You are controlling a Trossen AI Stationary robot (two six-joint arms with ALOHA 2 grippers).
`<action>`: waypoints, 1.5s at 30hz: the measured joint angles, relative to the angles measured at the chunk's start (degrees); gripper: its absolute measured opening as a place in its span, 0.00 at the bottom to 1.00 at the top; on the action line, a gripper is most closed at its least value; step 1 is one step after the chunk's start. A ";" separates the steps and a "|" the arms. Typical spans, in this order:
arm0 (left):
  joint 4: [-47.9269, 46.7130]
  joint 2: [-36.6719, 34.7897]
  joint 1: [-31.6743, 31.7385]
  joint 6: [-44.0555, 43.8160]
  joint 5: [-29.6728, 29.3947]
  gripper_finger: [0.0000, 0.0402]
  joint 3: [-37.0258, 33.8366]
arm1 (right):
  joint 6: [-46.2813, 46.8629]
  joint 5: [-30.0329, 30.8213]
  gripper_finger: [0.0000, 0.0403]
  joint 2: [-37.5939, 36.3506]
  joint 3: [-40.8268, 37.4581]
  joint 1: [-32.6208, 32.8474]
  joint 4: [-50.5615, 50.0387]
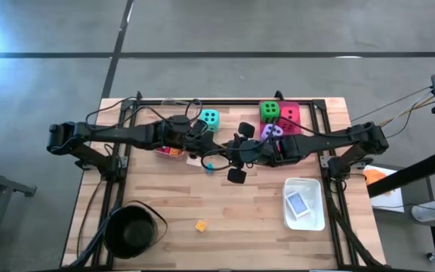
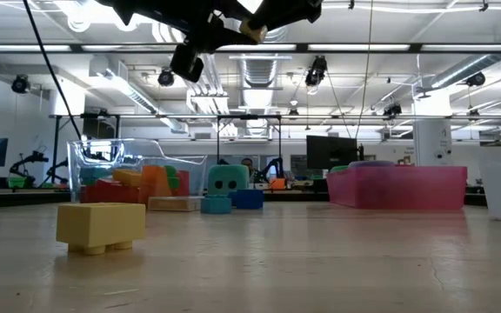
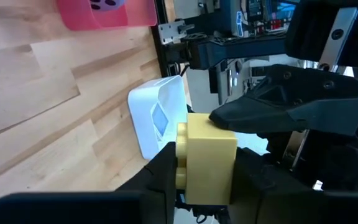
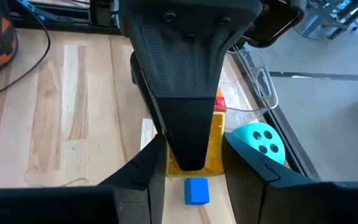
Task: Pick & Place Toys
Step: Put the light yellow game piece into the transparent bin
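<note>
left wrist view: the left gripper (image 3: 207,186) has its jaws closed on a yellow block (image 3: 207,158), lifted above the tabletop (image 1: 240,211) centre. the right gripper (image 4: 191,180) meets it, jaws also closed on it, seemingly for a handover. white tray (image 1: 305,204) holds a card (image 1: 298,202); pink tray (image 1: 289,115) holds dice.

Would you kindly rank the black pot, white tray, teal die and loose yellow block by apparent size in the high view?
The black pot and white tray look about alike; then the teal die; the loose yellow block is smallest.
</note>
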 joint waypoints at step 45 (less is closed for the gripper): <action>-54.83 -5.43 21.09 21.49 -24.46 0.23 -0.09 | 12.09 10.73 0.84 -11.56 -0.17 0.72 -12.05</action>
